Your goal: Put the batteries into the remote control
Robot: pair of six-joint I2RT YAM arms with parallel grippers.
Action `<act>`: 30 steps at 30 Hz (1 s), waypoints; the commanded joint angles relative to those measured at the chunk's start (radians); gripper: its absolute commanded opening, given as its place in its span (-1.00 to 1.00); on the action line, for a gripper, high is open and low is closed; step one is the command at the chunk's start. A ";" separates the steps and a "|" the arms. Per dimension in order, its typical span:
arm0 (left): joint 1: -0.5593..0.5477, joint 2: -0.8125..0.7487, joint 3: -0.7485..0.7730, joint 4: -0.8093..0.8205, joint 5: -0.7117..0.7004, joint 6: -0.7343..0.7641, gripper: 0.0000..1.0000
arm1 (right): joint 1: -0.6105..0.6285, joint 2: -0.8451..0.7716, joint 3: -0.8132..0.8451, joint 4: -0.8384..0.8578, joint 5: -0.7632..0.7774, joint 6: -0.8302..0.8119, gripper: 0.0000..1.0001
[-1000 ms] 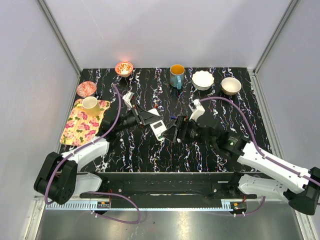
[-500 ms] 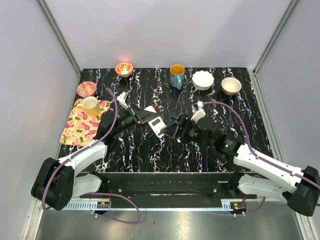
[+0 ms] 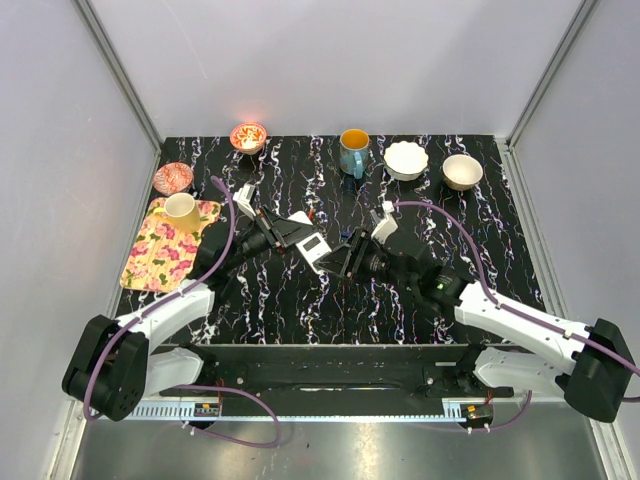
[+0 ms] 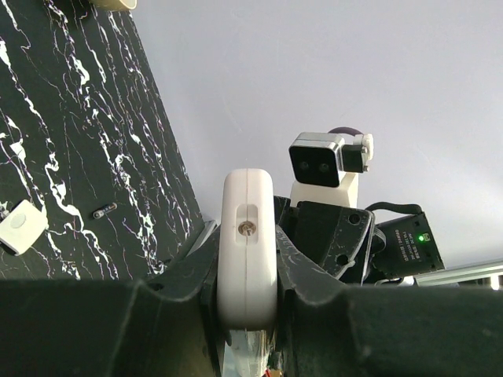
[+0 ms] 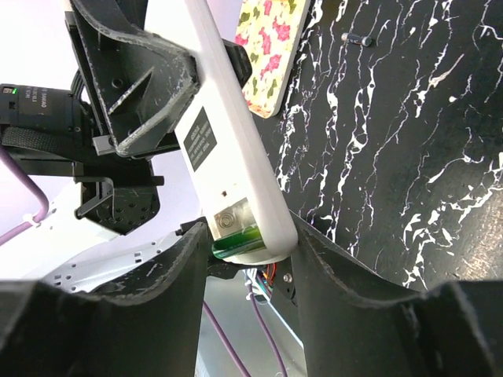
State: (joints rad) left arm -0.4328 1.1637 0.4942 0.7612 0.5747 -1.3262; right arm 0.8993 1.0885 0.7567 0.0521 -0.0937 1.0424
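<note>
Left arm (image 3: 170, 305), right arm (image 3: 520, 320): white shells, black joints, black bases. Purple cable (image 3: 232, 215) loops off each. Right gripper (image 5: 251, 239) black, fingers (image 5: 177, 290) scuffed grey. Grey wrist camera (image 4: 318, 159) on white mount, twin lenses; green LED (image 4: 422, 236) on black housing.

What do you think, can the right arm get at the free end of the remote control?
Probably yes: the left end effector holds the remote control, and its free end sits between the fingers of the right end effector, nothing blocking.

The table (image 3: 450, 215) is black, streaked with white veins. At nine o'clock the tray (image 3: 158, 256) shows pink flowers on yellow, under a cream cup (image 3: 181, 211). The remote control (image 3: 314, 250) at centre is white, the twelve o'clock mug (image 3: 352, 157) blue.
</note>
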 commanded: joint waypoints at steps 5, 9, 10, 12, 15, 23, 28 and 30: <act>-0.001 -0.033 -0.005 0.084 -0.016 -0.007 -1.00 | -0.013 0.007 0.003 0.078 -0.029 0.007 -0.07; -0.003 -0.030 -0.006 0.087 -0.015 -0.008 -1.00 | -0.013 0.004 -0.007 0.088 -0.029 0.011 -0.10; -0.003 -0.030 -0.008 0.089 -0.016 -0.010 -1.00 | -0.014 0.004 -0.008 0.088 -0.028 0.011 -0.11; -0.001 -0.029 -0.008 0.089 -0.016 -0.010 -1.00 | -0.014 0.001 -0.008 0.088 -0.029 0.010 -0.16; -0.003 -0.030 -0.008 0.089 -0.015 -0.011 -1.00 | -0.014 0.004 -0.010 0.088 -0.031 0.007 -0.22; -0.003 -0.033 -0.003 0.079 -0.012 -0.011 -1.00 | -0.014 0.017 0.001 0.074 -0.034 -0.007 -0.45; -0.003 -0.033 0.001 0.059 -0.010 -0.014 -1.00 | -0.016 0.034 0.026 0.032 -0.032 -0.025 -0.72; -0.003 -0.035 0.004 0.050 -0.012 -0.014 -1.00 | -0.016 0.037 0.032 0.020 -0.031 -0.028 -0.88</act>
State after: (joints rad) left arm -0.4316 1.1580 0.4870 0.7750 0.5644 -1.3262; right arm 0.8871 1.1084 0.7467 0.0841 -0.1005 1.0588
